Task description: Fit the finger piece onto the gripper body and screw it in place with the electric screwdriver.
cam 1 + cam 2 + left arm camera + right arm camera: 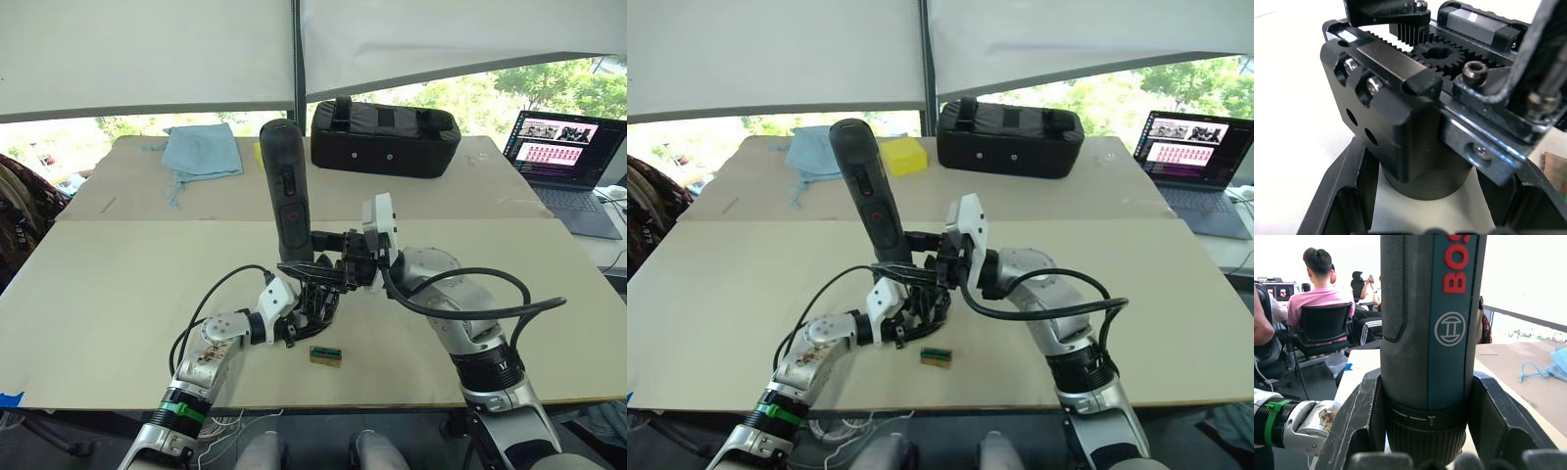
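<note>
Right gripper is clamped on the screwdriver, its two fingers pressed against either side of the barrel just above the collar, as the right wrist view shows. The tool stands nearly upright with its bit end pointing down. Left gripper is clamped on the body, one finger on each side of its round base, holding it down on the table near the middle of the front edge. A small green-and-brown block lies on the table just in front of the body, apart from it.

In the left wrist view the top of the body is open: a central gear, toothed racks, and several screw heads, one socket-head screw standing proud on the near side. A thin metal shaft, probably the bit, comes down at the edge of that view beside a black plate, likely the finger piece already seated on the body, though I cannot be sure.

I judge the step in hand to be the screwing: fitting looks done, and the tool is over the body. Whether the bit sits in a screw head cannot be seen. The next move calls for lining the bit squarely on the screw, pressing straight down without tilting, while the left grip resists the twist so the body does not turn.
</note>
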Tool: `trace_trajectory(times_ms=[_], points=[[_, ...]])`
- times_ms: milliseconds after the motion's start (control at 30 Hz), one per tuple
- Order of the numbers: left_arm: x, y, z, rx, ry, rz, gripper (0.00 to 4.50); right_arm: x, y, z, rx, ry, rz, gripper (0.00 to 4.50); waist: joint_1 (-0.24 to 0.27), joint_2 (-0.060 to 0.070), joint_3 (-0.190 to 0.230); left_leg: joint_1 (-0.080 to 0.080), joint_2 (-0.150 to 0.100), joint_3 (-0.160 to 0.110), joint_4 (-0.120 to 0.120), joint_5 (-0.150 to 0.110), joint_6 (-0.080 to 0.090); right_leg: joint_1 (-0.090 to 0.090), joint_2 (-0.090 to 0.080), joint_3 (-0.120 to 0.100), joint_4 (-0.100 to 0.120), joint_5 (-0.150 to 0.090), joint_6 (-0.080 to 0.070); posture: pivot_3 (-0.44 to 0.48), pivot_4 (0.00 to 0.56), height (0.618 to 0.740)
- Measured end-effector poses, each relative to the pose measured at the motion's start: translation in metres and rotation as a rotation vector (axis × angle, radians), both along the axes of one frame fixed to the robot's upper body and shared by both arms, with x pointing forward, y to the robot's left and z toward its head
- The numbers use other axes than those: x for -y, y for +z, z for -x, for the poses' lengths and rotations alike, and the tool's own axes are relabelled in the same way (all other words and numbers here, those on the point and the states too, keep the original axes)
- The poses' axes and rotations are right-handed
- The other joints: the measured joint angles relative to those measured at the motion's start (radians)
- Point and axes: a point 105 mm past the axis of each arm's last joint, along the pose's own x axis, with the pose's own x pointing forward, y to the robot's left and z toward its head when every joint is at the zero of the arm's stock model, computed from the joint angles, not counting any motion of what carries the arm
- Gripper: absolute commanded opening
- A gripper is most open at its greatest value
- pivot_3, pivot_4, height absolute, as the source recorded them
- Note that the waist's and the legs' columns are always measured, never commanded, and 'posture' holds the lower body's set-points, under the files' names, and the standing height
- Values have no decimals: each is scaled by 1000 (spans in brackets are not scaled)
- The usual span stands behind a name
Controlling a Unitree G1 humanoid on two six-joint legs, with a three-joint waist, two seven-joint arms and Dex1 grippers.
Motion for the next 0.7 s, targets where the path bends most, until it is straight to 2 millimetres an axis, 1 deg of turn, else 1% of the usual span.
trace_trajectory(times_ms=[367,700], points=[[-1,-3,0,-18,4,-5,2312,1,-8,-1,-13,-9,-7,1903,-3,1,-13,0,0,0,0,-1,0,0,0,0,0,-2,2,0,150,740],[-1,-4,1,-20,6,-5,2312,0,-8,0,2,-6,-9,1903,-3,1,-16,0,1,0,0,-2,0,0,0,0,0,-4,3,0,150,740]])
